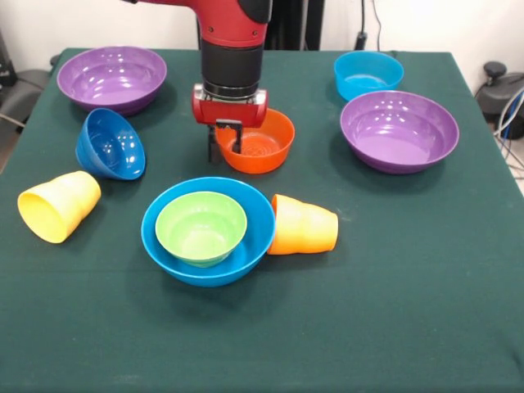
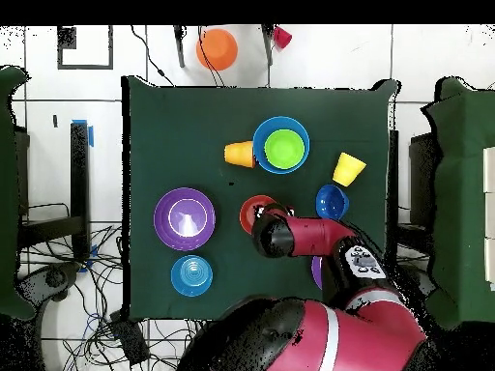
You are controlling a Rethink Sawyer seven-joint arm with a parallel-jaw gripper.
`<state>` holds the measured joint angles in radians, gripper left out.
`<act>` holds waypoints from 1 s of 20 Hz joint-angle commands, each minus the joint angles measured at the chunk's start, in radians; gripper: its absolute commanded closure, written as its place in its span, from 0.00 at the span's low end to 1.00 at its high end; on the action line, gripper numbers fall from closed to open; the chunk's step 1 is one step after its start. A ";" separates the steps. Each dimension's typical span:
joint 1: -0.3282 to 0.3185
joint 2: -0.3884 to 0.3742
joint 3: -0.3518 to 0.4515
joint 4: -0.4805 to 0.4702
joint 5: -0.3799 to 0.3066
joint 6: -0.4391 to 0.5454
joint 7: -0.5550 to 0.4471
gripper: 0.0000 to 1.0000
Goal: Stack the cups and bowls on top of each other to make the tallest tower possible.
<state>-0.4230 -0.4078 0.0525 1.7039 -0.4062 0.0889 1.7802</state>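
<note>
My gripper [image 1: 227,141] stands over the left rim of the orange bowl [image 1: 260,146], one finger inside and one outside, partly open around the rim. The green bowl [image 1: 201,225] sits nested in the large blue bowl [image 1: 246,246] in front. The orange cup [image 1: 304,225] lies on its side against that blue bowl. The yellow cup [image 1: 57,205] lies on its side at the left. The dark blue bowl [image 1: 110,143] is tipped on its edge. Two purple bowls [image 1: 110,78] [image 1: 399,129] and the cyan bowl [image 1: 368,74] stand upright and apart. No column stands.
In the overhead view a small red cup [image 2: 281,37] and a round orange object [image 2: 217,48] lie off the table on the floor. My arm [image 2: 309,237] covers the gripper and most of one purple bowl there. The table has a dark green cloth [image 1: 393,311].
</note>
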 commanded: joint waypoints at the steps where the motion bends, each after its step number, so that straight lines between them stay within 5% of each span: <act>1: 0.015 0.075 0.047 -0.107 0.009 -0.051 0.107 1.00; 15: 0.023 0.054 0.032 -0.113 0.014 -0.025 0.102 1.00; 20: 0.002 -0.030 0.062 -0.081 0.033 0.081 0.072 1.00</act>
<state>-0.4170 -0.4208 0.0434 1.7006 -0.4059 0.0888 1.7802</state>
